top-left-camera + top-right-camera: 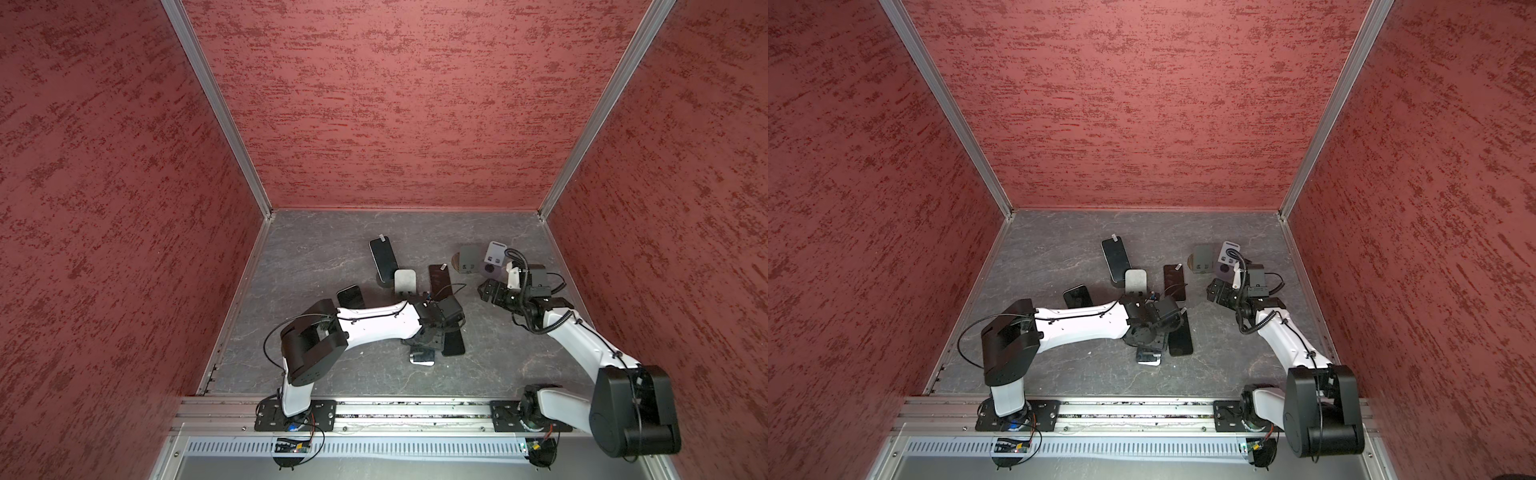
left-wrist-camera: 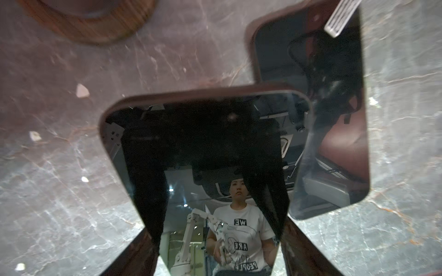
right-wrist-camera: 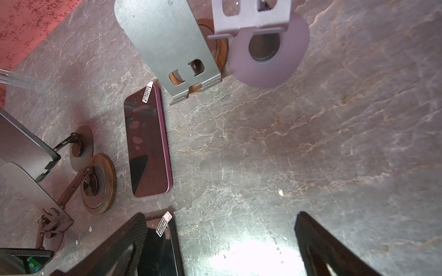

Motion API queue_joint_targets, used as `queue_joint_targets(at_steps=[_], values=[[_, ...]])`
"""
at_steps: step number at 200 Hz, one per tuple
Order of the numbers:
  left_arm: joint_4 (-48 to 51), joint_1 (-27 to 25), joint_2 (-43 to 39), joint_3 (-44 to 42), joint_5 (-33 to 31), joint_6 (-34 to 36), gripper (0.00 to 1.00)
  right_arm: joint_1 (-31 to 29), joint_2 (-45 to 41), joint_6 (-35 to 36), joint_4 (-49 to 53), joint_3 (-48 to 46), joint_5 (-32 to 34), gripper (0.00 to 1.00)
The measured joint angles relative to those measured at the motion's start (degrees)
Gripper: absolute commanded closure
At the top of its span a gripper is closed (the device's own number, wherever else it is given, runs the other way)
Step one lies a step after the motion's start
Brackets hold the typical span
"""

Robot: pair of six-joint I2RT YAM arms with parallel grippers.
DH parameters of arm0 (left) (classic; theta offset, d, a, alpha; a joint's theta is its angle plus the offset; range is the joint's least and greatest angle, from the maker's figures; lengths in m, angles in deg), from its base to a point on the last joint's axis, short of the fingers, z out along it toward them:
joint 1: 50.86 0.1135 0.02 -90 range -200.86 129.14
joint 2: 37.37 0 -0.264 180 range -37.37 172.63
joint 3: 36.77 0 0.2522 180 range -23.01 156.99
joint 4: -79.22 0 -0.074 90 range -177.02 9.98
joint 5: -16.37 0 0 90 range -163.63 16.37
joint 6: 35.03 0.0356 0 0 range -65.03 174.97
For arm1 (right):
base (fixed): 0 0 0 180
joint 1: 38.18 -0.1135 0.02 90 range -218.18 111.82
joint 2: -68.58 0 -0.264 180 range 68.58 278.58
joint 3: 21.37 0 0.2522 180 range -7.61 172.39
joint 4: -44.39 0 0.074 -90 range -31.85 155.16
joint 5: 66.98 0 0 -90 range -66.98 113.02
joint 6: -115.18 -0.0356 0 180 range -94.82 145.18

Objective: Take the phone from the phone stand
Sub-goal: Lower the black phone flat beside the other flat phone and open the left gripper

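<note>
My left gripper [image 2: 215,234] is shut on a dark-screened phone [image 2: 203,155], one finger [image 2: 138,255] against each long edge. The phone is low over the table, and one of its corners overlaps a second phone [image 2: 334,119] that lies flat. In both top views the held phone [image 1: 422,358] [image 1: 1148,357] shows just below the left wrist. An empty phone stand [image 1: 405,281] with a silver plate and a wooden base [image 3: 99,184] stands behind the left gripper. My right gripper [image 3: 220,248] [image 1: 486,291] is open over bare table, with nothing between its fingers.
Another phone [image 1: 383,259] leans on a stand at the back. A purple phone [image 3: 148,143] lies flat near the middle, and one more phone [image 1: 351,297] shows behind the left arm. A grey stand [image 1: 468,259] and a purple stand [image 1: 494,262] sit beyond the right gripper.
</note>
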Motion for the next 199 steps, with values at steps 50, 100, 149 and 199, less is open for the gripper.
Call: queue_joint_targets(at_steps=[50, 100, 149, 199], values=[[-1.70, 1.90, 1.05, -3.19, 4.44, -3.21, 0.38, 0.00, -0.13, 0.00, -0.07, -0.02, 0.00, 0.01], [-4.50, 4.26, -0.15, -5.81, 8.50, -6.32, 0.37, 0.00, -0.13, 0.00, -0.20, -0.09, 0.00, 0.01], [-6.23, 5.75, -0.68, -6.54, 11.21, -8.37, 0.35, 0.00, -0.35, 0.00, -0.28, -0.11, -0.02, 0.01], [-8.96, 5.79, -0.59, -6.51, 12.90, -9.55, 0.32, 0.00, -0.90, 0.00, -0.35, -0.13, -0.02, 0.01]])
